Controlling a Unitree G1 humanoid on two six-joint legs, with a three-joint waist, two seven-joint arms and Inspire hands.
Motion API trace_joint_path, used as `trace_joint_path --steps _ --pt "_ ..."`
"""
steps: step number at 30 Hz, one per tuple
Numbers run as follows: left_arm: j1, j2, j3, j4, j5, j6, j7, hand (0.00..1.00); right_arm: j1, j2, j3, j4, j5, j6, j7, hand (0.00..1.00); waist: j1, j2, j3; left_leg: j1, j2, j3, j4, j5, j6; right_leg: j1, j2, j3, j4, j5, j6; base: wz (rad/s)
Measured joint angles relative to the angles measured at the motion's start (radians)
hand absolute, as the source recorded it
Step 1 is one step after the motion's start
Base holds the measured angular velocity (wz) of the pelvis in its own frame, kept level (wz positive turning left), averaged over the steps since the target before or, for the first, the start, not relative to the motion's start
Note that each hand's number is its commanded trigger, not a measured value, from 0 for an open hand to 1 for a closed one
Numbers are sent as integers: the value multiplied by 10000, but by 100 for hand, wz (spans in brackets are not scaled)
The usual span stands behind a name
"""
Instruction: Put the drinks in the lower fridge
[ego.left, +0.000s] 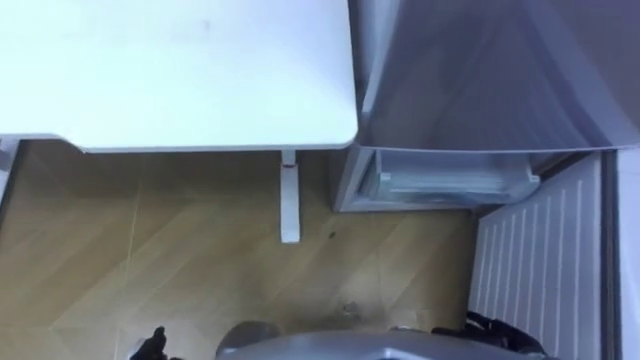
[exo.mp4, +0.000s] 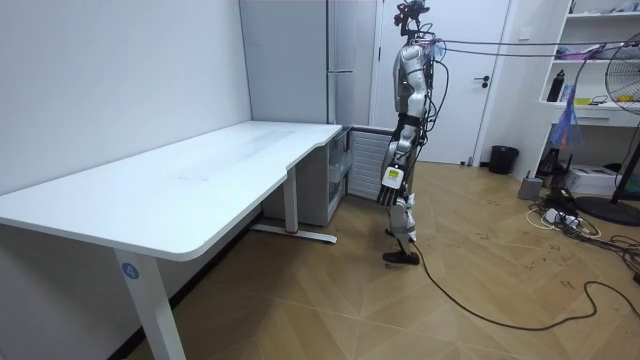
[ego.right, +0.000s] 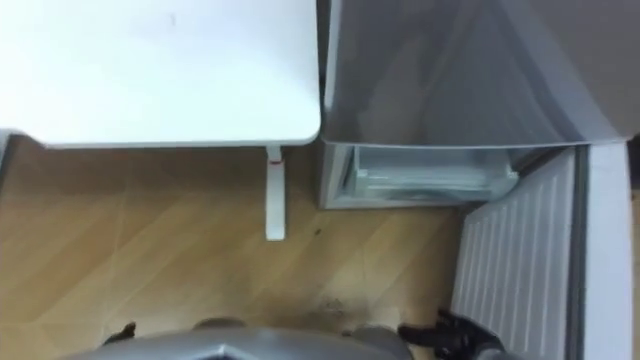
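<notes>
spot: robot stands by the white desk (ego.left: 180, 70), facing the lower fridge (ego.left: 440, 180) | done: fridge door (ego.left: 540, 250) is open | drinks: cannot tell where they are | left hand (ego.left: 150, 345); right hand (ego.left: 490, 330): low down; open | left: I think all the putting-in

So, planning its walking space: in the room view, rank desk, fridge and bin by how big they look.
Largest first: desk, though nearest the camera; then fridge; then bin, clearly smallest.
</notes>
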Motion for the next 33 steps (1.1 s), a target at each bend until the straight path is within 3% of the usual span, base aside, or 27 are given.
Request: trace_joint_path --steps 5,13,19,23,26,29,31,33 --pt "-10 -115 261 8 474 47 -29 0 83 144 -185 -2 3 -6 -276 0 -40 29 0 215 4 20 52 0 2 294 56 68 -286 115 46 -3" --pt "-88 -346 763 542 871 236 8 0 191 220 -540 -4 621 45 -512 0 -120 317 -7 491 9 89 -252 13 31 463 144 266 -437 258 56 -5" --pt "-62 -529 1032 807 1064 232 -19 0 322 264 -602 80 1375 43 -619 0 -171 417 37 571 29 181 -291 27 34 474 174 389 -441 265 44 -5" --pt "-117 -539 1084 883 1077 228 -71 0 165 564 -766 276 2221 74 -597 0 -184 433 35 572 25 212 -276 27 35 438 167 396 -407 264 44 -3" --pt "-201 -545 1136 943 1055 225 -114 0 -162 614 -864 444 2706 218 -317 0 -202 488 6 386 17 259 -203 26 38 156 134 488 -225 264 44 -8" --pt "-539 -527 1299 911 984 220 -115 0 -657 615 -1150 537 4137 275 -304 0 -195 501 5 -131 -27 230 -8 65 100 -338 39 466 -14 270 33 1" --pt "-989 -536 1291 970 953 201 -117 0 -1420 646 -1389 727 5613 275 -317 0 -175 594 55 -664 -24 254 293 73 129 -799 4 453 122 351 -8 0" --pt "-1300 -532 1284 1038 888 104 -107 0 -1968 635 -1706 742 6655 271 -319 0 -169 650 56 -1045 -21 229 471 96 168 -1114 1 461 165 441 -23 0"
